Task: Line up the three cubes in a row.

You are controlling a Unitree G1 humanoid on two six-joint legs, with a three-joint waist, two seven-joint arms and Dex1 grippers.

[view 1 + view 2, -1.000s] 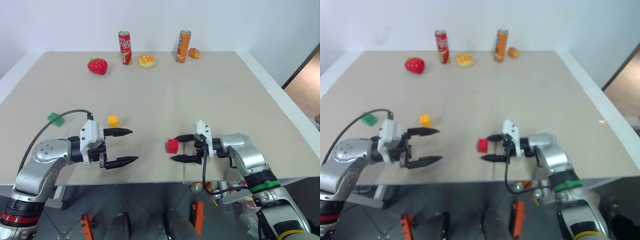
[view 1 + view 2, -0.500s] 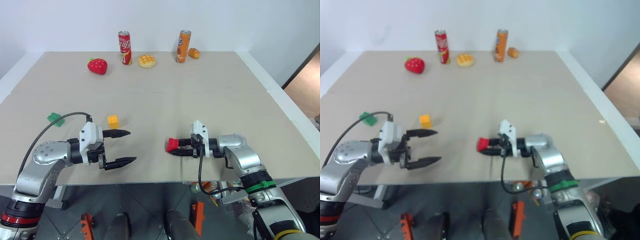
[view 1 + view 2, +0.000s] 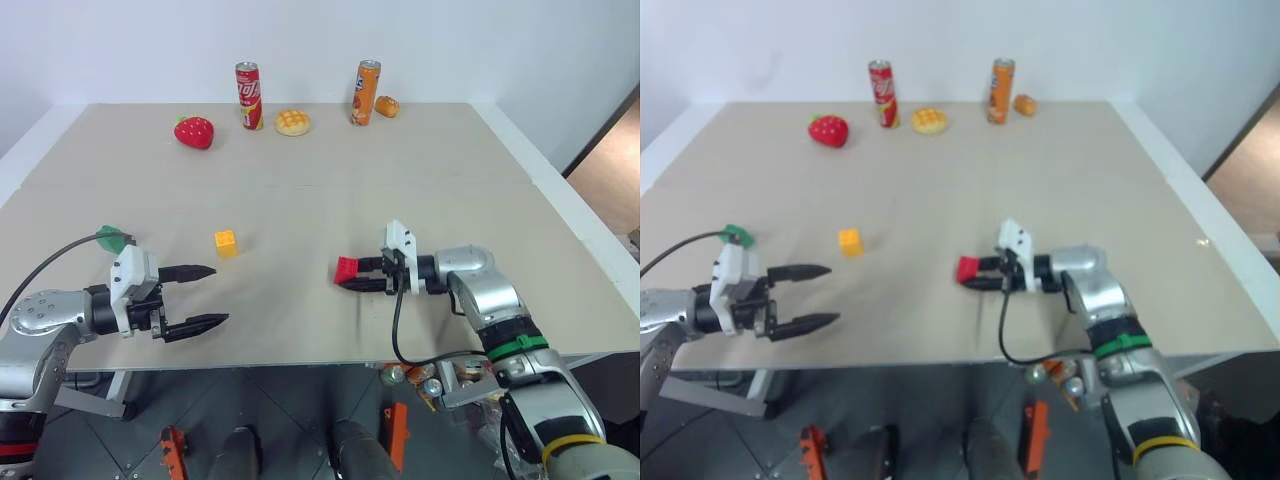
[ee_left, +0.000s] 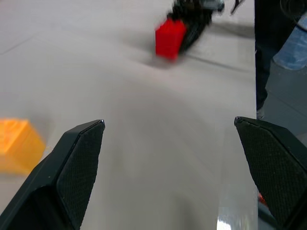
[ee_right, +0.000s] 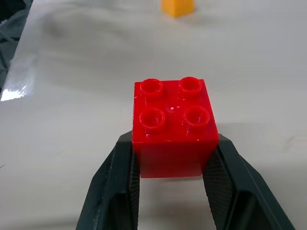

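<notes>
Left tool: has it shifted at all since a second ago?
Yes. The left tool has drawn away to the robot's left, widening its gap from the yellow-orange cube, which stayed put. Its fingers are open.

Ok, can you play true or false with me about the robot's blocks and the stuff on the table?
1. The right gripper is shut on the red cube. True.
2. The left gripper holds the yellow-orange cube. False: it is open and empty; that cube sits on the table.
3. The toy strawberry stands between the two soda cans. False: the toy bread does.
4. The green cube lies near the table's left edge. True.
</notes>
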